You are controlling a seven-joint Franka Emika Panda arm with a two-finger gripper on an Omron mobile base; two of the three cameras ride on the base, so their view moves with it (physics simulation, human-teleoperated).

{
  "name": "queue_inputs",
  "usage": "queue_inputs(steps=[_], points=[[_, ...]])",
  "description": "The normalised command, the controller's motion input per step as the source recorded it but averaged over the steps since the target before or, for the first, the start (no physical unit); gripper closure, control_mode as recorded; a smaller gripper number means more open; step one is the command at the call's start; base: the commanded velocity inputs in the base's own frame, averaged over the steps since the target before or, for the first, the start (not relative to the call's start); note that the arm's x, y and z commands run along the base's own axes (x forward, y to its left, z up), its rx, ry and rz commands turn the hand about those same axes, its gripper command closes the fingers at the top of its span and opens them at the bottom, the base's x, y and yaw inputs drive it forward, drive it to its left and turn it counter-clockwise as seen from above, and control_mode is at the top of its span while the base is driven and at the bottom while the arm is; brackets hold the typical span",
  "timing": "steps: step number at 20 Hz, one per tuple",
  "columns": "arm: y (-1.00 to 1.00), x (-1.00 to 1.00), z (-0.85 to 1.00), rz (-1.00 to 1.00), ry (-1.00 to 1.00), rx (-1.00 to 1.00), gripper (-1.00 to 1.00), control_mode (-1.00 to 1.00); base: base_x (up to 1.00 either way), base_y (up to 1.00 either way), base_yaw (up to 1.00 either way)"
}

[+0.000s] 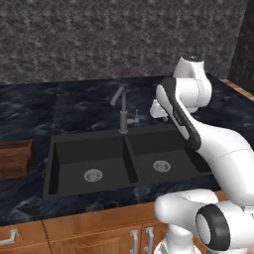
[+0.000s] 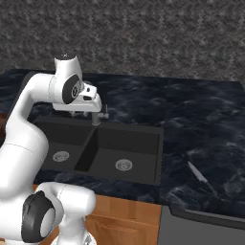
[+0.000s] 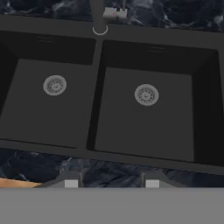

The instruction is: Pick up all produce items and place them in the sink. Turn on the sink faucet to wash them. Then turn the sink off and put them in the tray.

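My gripper hangs over the sink and looks down into it. My two fingers stand partly apart, and I hold nothing between them.

Just past my fingers is the front strip of counter. Then come the two black basins, side by side. Each one has only its round drain in it. So I think no produce is in the sink yet, and my job now is to go and fetch it.

Behind the basins stands the faucet, right at the wall between them. Its little lever sticks out to the side, near my hand. The tray sits on the counter, just to the left of the sink.

To do this well, I should lift up and swing slowly, so I do not bump the faucet or its lever. I should open my fingers a bit more before I reach for a piece. When I come back, I should drop it low into a basin, so it does not roll away.
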Motion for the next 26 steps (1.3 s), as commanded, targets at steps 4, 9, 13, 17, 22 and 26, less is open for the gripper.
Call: queue_inputs(steps=[4,9,13,17,22,26], points=[[0.03,-0.07,0.00,0.00,0.00,0.00,-1.00,1.00,-0.06,0.05,0.00],[0.00,0.00,0.00,0.00,0.00,0.00,-1.00,1.00,-0.15,0.40,0.00],[0.00,0.00,0.00,0.00,0.00,0.00,-1.00,1.00,-0.09,0.46,0.00],[0.00,0.00,0.00,0.00,0.00,0.00,-1.00,1.00,-0.06,0.55,-0.01],[0.00,0.00,0.00,0.00,0.00,0.00,-1.00,1.00,0.00,0.52,-0.02],[0.00,0.00,0.00,0.00,0.00,0.00,-1.00,1.00,0.07,0.37,-0.02]])
